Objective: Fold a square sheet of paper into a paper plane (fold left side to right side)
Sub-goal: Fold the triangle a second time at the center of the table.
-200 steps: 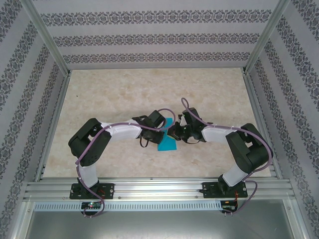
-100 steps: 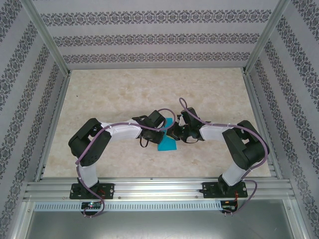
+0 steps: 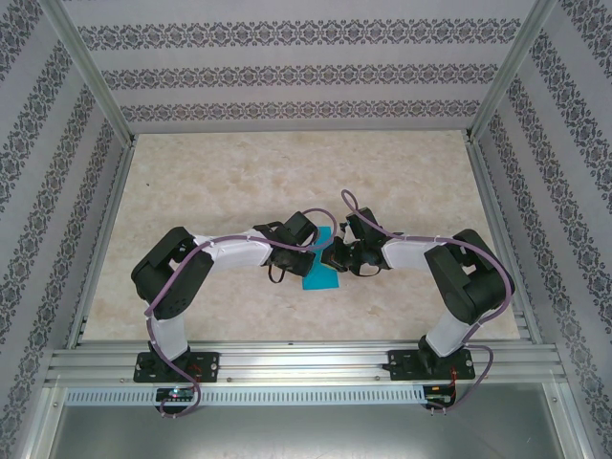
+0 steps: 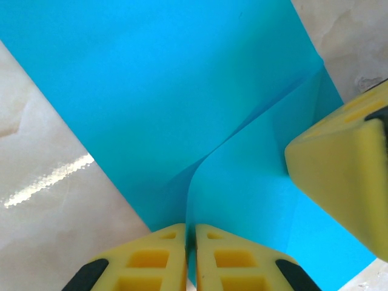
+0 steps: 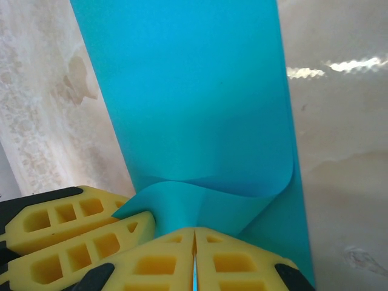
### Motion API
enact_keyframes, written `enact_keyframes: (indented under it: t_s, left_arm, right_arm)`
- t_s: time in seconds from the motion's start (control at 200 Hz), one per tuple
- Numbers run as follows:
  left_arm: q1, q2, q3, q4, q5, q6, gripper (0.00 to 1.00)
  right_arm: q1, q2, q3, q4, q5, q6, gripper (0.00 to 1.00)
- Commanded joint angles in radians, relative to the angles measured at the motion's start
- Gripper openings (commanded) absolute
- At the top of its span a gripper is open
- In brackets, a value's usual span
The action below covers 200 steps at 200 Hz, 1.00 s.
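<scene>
One sheet (image 3: 320, 277), bright teal, thin, plain and unmarked, lies on the pale marbled table (image 3: 220, 182) a little right of centre, toward the near edge, between the two arms' tips.

Left gripper (image 4: 190, 235): jaws pressed together on the sheet. Its yellow fingers (image 4: 151, 260) pinch a raised layer of paper that stands up between them. From the pinch this layer curves away and runs into a straight diagonal crease. The rest of the sheet lies flat on the table beyond.

Sheet, middle: part folded, with an upper flap lifted and bowed in a soft curl, not pressed flat. Edges straight, surface smooth.

Right gripper (image 5: 194, 239): jaws closed with nothing between them, tips resting on the folded flap, just beside the left gripper's fingers. Beyond the tips the paper stretches away as a long flat strip.
</scene>
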Motion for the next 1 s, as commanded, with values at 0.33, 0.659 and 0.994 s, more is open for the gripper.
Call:
enact_keyframes:
  t_s: [0.33, 0.659, 0.994]
  left_arm:
    - [0.013, 0.031, -0.009, 0.007, 0.010, -0.004, 0.12]
    - [0.013, 0.013, 0.004, -0.010, 0.000, -0.005, 0.15]
    - [0.013, -0.097, 0.035, -0.063, -0.033, -0.019, 0.31]
  right_arm:
    - [0.011, 0.037, 0.012, -0.041, 0.046, -0.044, 0.10]
    - [0.009, 0.040, -0.010, -0.071, 0.069, -0.055, 0.10]
    - [0.009, 0.051, -0.020, -0.071, 0.071, -0.055, 0.10]
